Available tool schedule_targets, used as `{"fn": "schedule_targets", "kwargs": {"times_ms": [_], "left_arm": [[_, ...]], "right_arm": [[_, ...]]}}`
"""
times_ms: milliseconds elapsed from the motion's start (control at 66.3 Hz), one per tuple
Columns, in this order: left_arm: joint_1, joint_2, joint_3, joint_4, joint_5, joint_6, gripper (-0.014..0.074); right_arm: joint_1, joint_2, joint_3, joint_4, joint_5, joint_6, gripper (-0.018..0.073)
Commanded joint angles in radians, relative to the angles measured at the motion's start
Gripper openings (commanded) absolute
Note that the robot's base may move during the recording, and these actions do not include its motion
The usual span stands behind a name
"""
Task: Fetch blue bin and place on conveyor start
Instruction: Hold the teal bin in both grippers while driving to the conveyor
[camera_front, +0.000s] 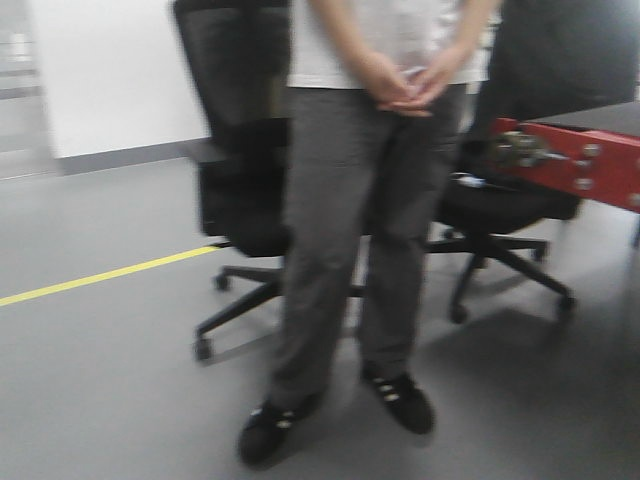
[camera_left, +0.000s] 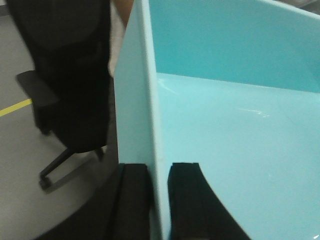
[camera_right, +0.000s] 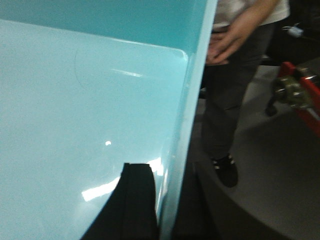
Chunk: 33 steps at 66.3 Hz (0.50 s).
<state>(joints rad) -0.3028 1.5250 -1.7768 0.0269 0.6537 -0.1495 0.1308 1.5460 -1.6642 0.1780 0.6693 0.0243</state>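
Observation:
The blue bin (camera_left: 235, 130) fills both wrist views, held up off the floor. My left gripper (camera_left: 159, 172) is shut on its left wall, one finger inside and one outside. My right gripper (camera_right: 167, 175) is shut on the bin's (camera_right: 75, 110) right wall in the same way; its outer finger is dark and hard to make out. The conveyor start (camera_front: 590, 160) shows as a red frame end with silver bolts at the right of the front view, a dark belt on top. The red frame (camera_right: 302, 97) also appears in the right wrist view.
A person (camera_front: 360, 200) in grey trousers and black shoes stands straight ahead, hands clasped. Two black office chairs (camera_front: 240, 170) stand behind the person, one by the conveyor. A yellow line (camera_front: 100, 275) crosses the grey floor at left.

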Motion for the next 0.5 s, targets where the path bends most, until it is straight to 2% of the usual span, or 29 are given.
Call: {"fn": "schedule_targets", "kwargs": {"times_ms": [0,483], "left_arm": [[0.001,-0.022,-0.013,-0.041,-0.06,-0.011,-0.0111],[0.001,-0.022,-0.013,-0.041,-0.06,-0.011,-0.0111]], "right_arm": [[-0.008,0.002,-0.008,-0.044,-0.078,-0.031,-0.0151],[-0.008,0.002,-0.008,-0.044,-0.08,-0.031,-0.0151]]}}
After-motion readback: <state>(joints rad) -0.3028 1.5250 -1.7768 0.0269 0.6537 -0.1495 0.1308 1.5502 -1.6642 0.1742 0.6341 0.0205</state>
